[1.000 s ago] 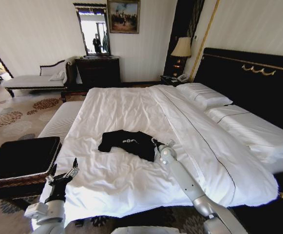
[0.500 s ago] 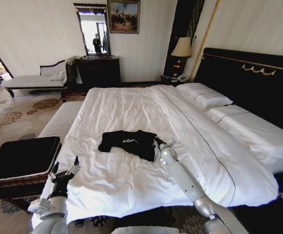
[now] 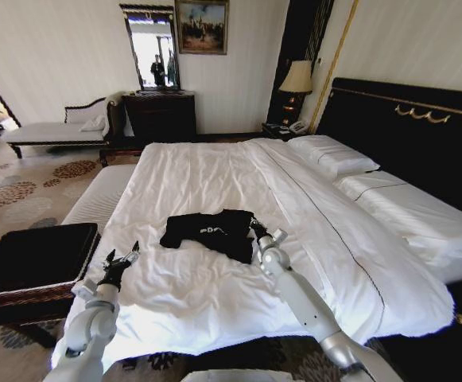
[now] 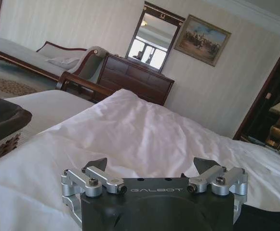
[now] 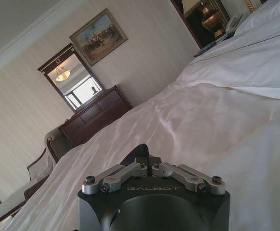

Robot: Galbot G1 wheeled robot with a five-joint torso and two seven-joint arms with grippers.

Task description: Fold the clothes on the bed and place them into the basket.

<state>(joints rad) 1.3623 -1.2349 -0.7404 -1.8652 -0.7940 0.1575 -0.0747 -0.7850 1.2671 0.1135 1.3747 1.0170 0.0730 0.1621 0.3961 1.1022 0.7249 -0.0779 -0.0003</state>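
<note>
Where bed (image 3: 215, 294) ends, basket (image 3: 32, 259), left gripper (image 3: 124, 256) between.

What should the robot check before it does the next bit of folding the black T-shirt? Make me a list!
1. T-shirt lies on the bed, within reach of the arms: ok.
2. Right gripper is at the shirt's right edge, fingers shut; the right wrist view shows dark cloth at its fingertips, so it seems to have hold: ok.
3. Left gripper is open over the white sheet, well short of the shirt: not ok for a two-handed fold yet.
4. Shirt lies flat: not ok, it looks bunched.
5. Basket stands ready beside the bed on the robot's left: ok.
</note>
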